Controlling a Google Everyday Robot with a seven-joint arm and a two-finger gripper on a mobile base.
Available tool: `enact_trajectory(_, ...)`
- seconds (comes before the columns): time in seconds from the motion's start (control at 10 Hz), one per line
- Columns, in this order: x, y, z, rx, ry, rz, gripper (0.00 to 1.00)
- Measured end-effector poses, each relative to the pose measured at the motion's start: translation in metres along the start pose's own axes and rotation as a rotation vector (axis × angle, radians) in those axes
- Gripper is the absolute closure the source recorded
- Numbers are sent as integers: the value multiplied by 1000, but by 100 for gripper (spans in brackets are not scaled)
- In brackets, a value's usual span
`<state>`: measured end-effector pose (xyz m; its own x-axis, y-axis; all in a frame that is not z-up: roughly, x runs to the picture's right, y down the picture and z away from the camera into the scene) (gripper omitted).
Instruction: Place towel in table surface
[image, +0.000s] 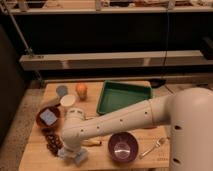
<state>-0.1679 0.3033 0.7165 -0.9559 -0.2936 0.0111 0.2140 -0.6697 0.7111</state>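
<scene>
Low over the front-left corner of the desk (100, 155), the gripper (74, 156) hangs just beside a dark grape cluster (51, 142). Its fingers are opening just above the wood; whether the towel rests there I cannot tell. A purple bowl (122, 146) sits nearby.
</scene>
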Motion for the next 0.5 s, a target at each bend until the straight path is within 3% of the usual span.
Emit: enact_trajectory(0.5,-3,8,7,31,-22,31,24)
